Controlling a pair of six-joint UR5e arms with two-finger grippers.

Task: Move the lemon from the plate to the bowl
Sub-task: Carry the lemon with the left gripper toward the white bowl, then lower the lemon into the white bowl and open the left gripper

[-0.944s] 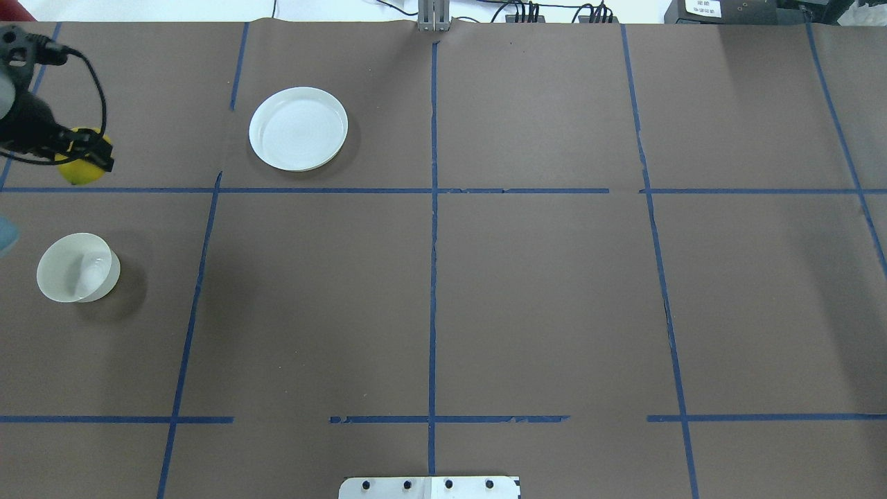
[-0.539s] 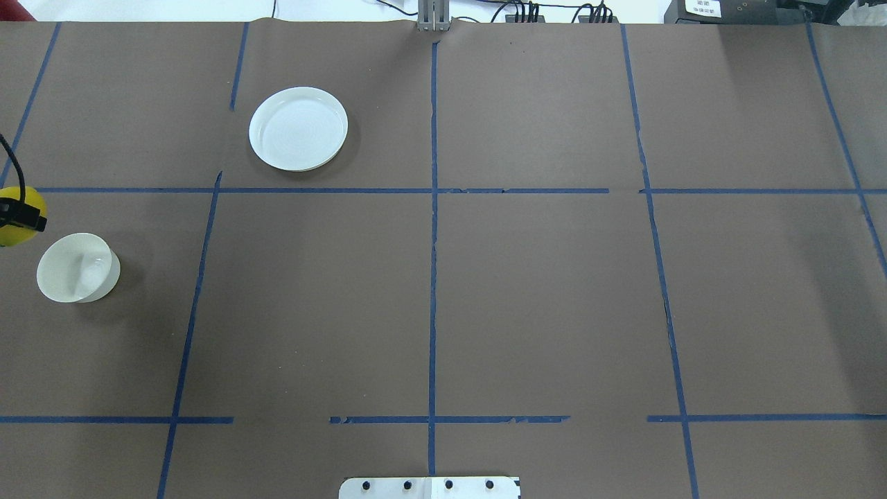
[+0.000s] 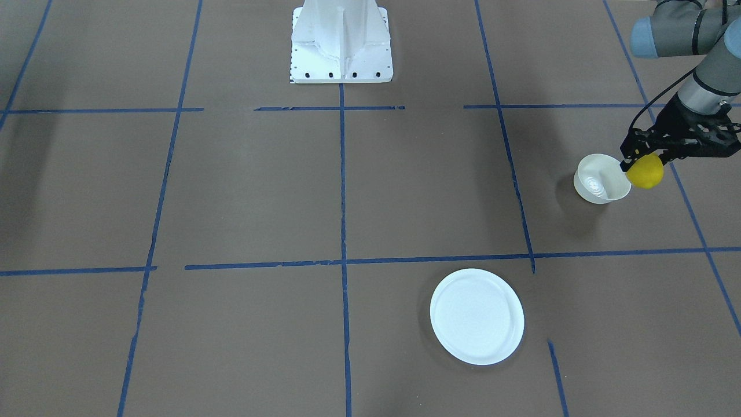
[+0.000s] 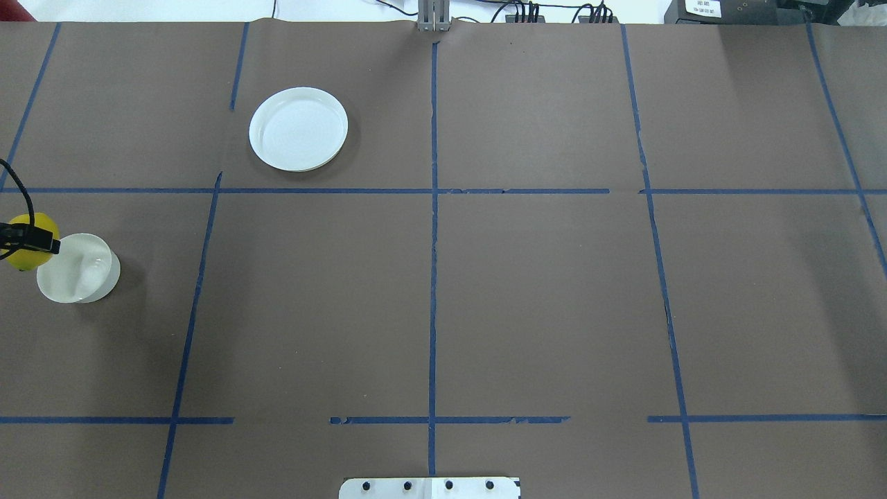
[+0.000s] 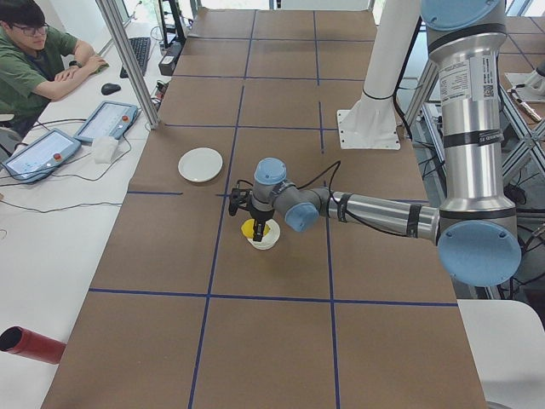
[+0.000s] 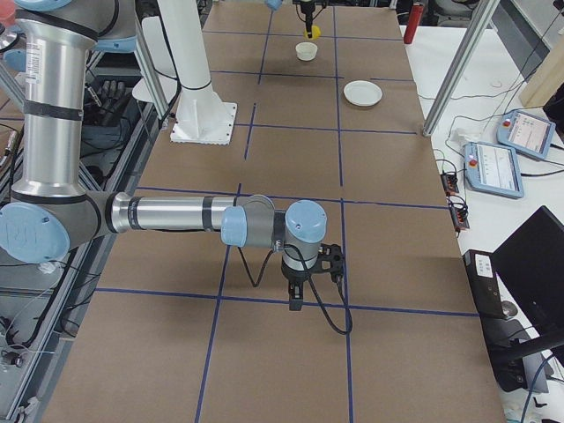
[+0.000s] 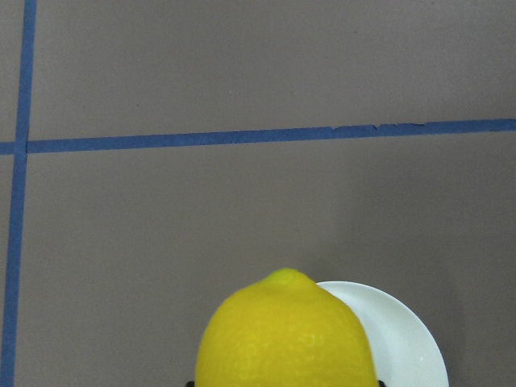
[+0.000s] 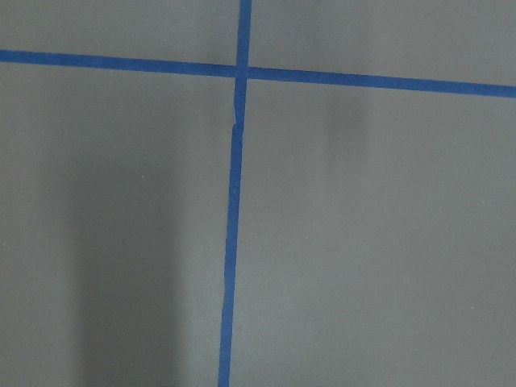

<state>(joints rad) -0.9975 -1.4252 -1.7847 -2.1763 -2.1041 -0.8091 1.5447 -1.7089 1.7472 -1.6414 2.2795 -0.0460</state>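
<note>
My left gripper (image 3: pixel 642 161) is shut on the yellow lemon (image 3: pixel 645 172) and holds it in the air beside the small deep white bowl (image 3: pixel 597 180), at the bowl's outer rim. In the overhead view the lemon (image 4: pixel 29 244) overlaps the left rim of the bowl (image 4: pixel 83 274). The left wrist view shows the lemon (image 7: pixel 286 339) with the bowl (image 7: pixel 407 347) partly behind it. The flat white plate (image 4: pixel 298 128) lies empty further out on the table. My right gripper (image 6: pixel 295 298) hangs low over the table far from these; I cannot tell whether it is open or shut.
Blue tape lines divide the brown table cover (image 4: pixel 540 291). The white robot base (image 3: pixel 341 40) stands at the table's near-robot edge. A person sits at a side desk with tablets (image 5: pixel 43 64) beyond the table's far edge.
My left gripper has carried the lemon from the far left of the table toward the robot. It now sits against the bowl's left rim. Plate and bowl have not moved.
</note>
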